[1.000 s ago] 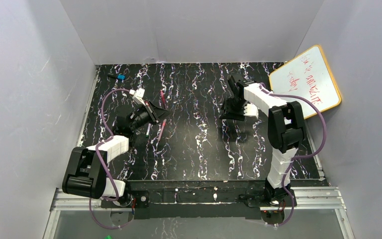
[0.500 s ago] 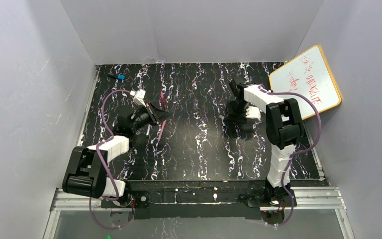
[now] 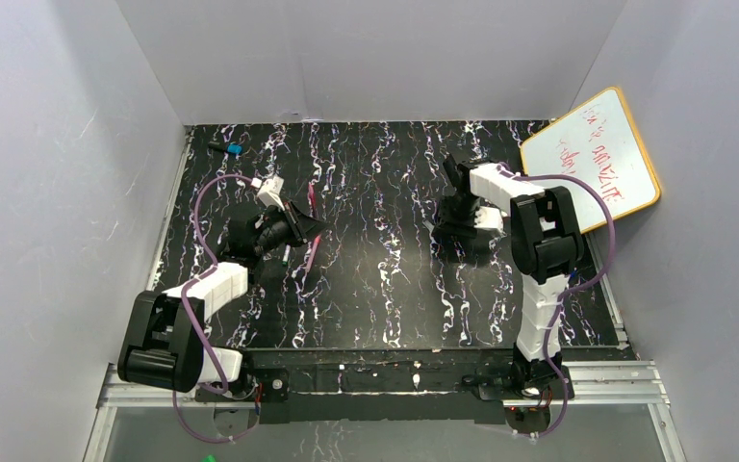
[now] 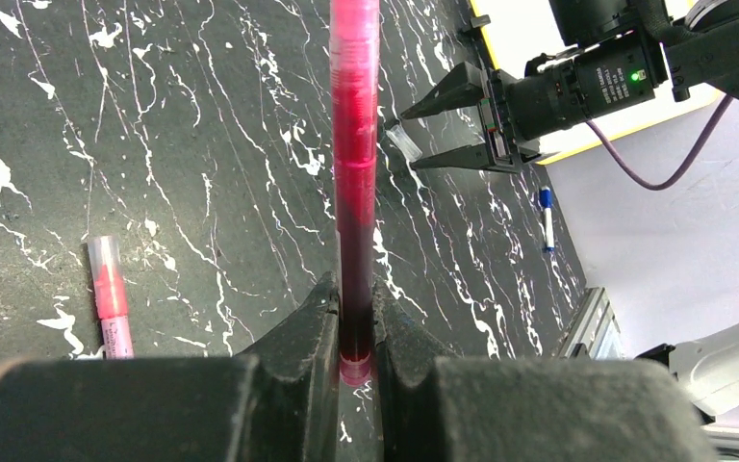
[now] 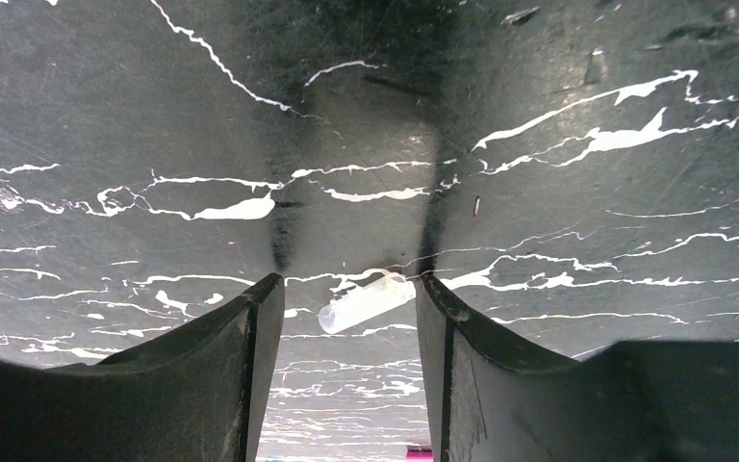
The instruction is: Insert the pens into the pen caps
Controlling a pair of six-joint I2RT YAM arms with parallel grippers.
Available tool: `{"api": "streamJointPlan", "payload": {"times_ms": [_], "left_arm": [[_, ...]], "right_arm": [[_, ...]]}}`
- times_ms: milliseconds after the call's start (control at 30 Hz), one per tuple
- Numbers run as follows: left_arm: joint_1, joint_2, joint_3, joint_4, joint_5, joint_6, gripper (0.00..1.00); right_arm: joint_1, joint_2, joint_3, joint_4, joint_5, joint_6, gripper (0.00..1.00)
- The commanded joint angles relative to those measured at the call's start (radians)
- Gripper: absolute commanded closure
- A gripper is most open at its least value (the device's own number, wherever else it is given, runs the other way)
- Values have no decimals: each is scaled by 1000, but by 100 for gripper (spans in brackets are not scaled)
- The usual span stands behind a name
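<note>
My left gripper (image 4: pixel 356 332) is shut on a red-magenta pen (image 4: pixel 356 183) that points forward out of the jaws, above the mat. In the top view this gripper (image 3: pixel 302 222) is at the mat's left-middle. A pink pen (image 4: pixel 109 300) lies on the mat to its left, and also shows in the top view (image 3: pixel 312 246). My right gripper (image 5: pixel 346 294) is open and low over the mat, with a clear pen cap (image 5: pixel 366 301) lying tilted between its fingertips, close to the right one. The left wrist view shows that gripper (image 4: pixel 414 130) and the cap (image 4: pixel 401 141).
A whiteboard (image 3: pixel 592 159) with red writing leans at the back right. A small blue-and-black item (image 3: pixel 226 148) lies at the back left. A blue-tipped pen (image 4: pixel 546 217) lies near the right wall. Grey walls enclose the black marbled mat (image 3: pixel 375 289).
My right gripper has come nearer and lower, down around the clear cap. My left gripper has come down slightly with the pen in it.
</note>
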Motion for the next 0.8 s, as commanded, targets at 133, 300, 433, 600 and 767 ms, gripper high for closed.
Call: {"api": "streamJointPlan", "payload": {"times_ms": [133, 300, 433, 600, 767], "left_arm": [[-8, -17, 36, -19, -3, 29, 100], [-9, -14, 38, -23, -2, 31, 100], [-10, -12, 40, -30, 0, 34, 100], [-12, -12, 44, -38, 1, 38, 100], [-12, -9, 47, -45, 5, 44, 100]], "right_arm": [[3, 30, 41, -24, 24, 272, 43], [6, 40, 50, -35, 25, 267, 60], [9, 47, 59, -39, 26, 261, 75], [9, 44, 55, -35, 33, 253, 86], [8, 26, 57, -38, 72, 238, 95]]}}
